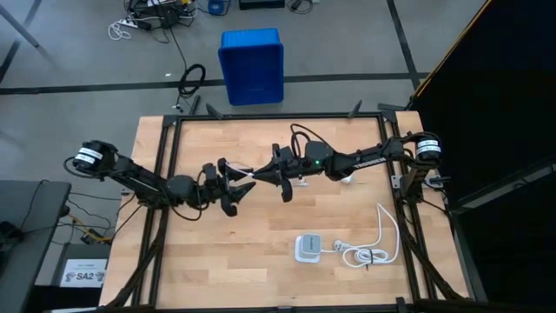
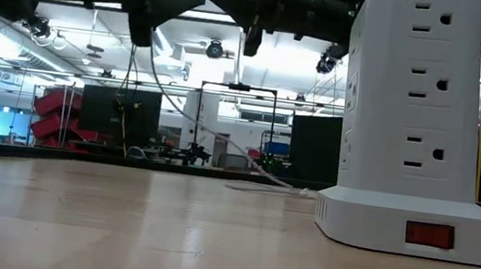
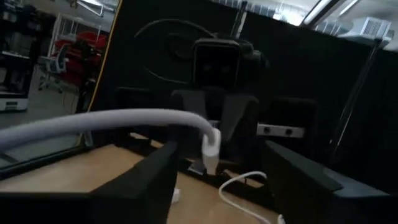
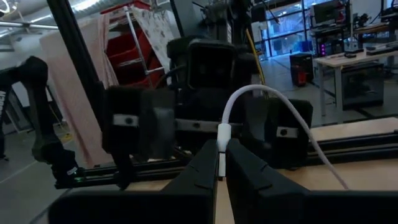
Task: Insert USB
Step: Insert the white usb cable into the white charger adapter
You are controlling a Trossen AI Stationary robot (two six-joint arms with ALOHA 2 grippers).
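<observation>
At centre frame from above, we see the left gripper (image 1: pixel 233 185) spread, the right gripper (image 1: pixel 276 176) pinching the USB (image 1: pixel 246 177) plug, cable running leftward between them. Right wrist view: our fingers (image 4: pixel 202 168) clamp the upright plug (image 4: pixel 222 142).

Two dark jointed arms, black housings. White-banded cylindrical base joints; black cables. Small green light on right arm (image 1: pixel 319 162).
</observation>
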